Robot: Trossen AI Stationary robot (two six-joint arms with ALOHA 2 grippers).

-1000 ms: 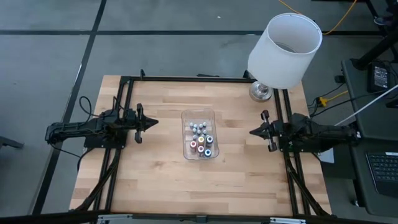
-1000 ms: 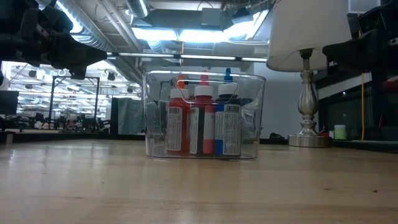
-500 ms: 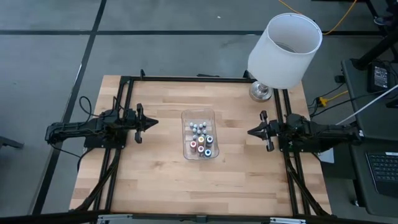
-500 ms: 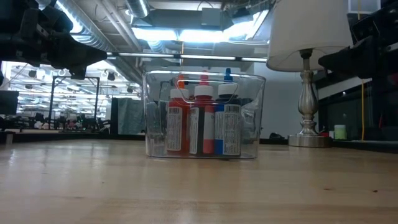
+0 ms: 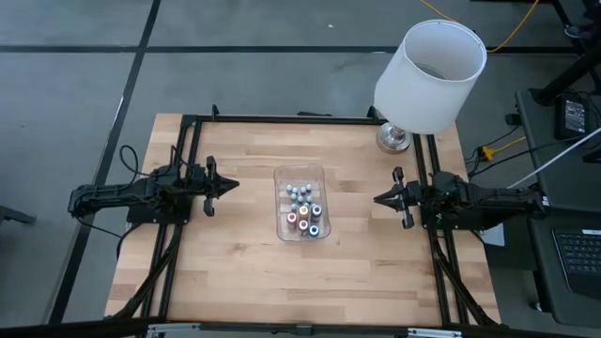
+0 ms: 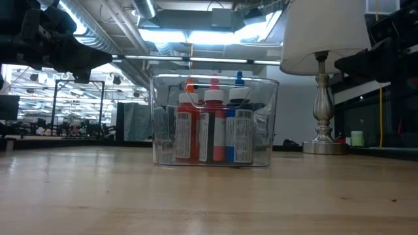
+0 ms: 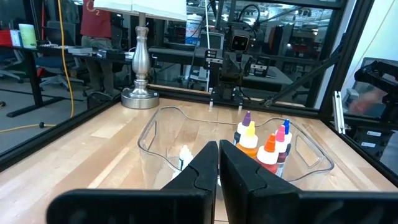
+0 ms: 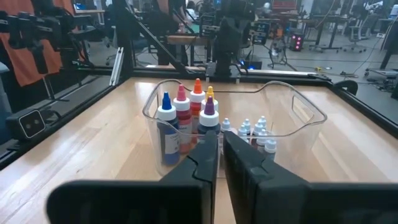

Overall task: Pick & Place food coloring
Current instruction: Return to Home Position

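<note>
Standing in the middle, the clear plastic bin [image 5: 300,175] holds the food coloring [image 5: 304,216]; the smooth wooden table [image 5: 244,253] lies open toward the left gripper [image 5: 232,186] and the right gripper [image 5: 378,199], both with jaws closed.

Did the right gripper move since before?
Yes, slightly: the right gripper slid toward the clear bin, judged against the lamp base, then stopped. The left gripper waits on the bin's other side.

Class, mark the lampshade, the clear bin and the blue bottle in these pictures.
lampshade [image 5: 427,84], high view, outer side of the shade.
clear bin [image 6: 262,130], low view, bare side wall.
blue bottle [image 8: 166,138], right wrist view, its body.
</note>
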